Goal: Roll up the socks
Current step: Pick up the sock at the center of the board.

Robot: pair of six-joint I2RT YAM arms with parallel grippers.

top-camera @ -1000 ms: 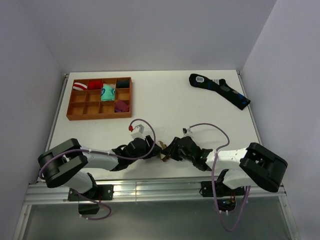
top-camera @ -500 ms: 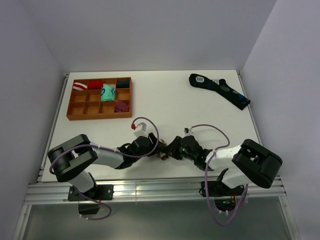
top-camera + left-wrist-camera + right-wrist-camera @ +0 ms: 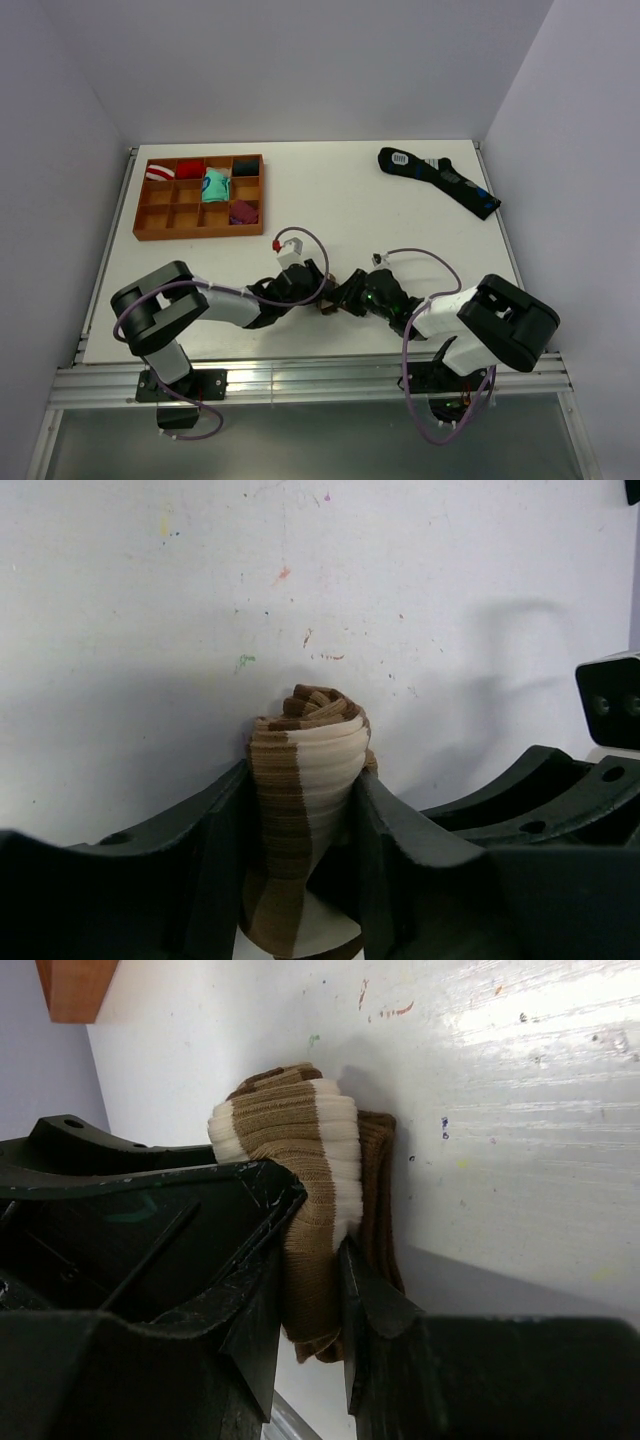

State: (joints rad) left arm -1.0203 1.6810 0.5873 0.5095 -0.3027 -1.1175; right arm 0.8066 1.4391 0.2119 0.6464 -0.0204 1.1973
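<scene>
No lettering can be read anywhere: the white label (image 3: pixel 398 158) on the dark sock (image 3: pixel 445 181) near the table's (image 3: pixel 350 200) far right corner bears marks too small to make out.

Low at the frame's centre we find the socks (image 3: pixel 326 305) between the left hand (image 3: pixel 314 296) and the right hand (image 3: pixel 343 298); on the counter (image 3: pixel 330 200) behind, a tray (image 3: pixel 198 233) lies upper left, a lone sock (image 3: pixel 440 180) upper right.

**Bright, even light, little shadow**

Top view is crisp, only faint shadows on the table (image 3: pixel 400 210). Right wrist view: white glare streaks the table, the socks (image 3: pixel 300 1130) sharp. Left wrist view: soft grey shadows, near foreground blurred.
</scene>
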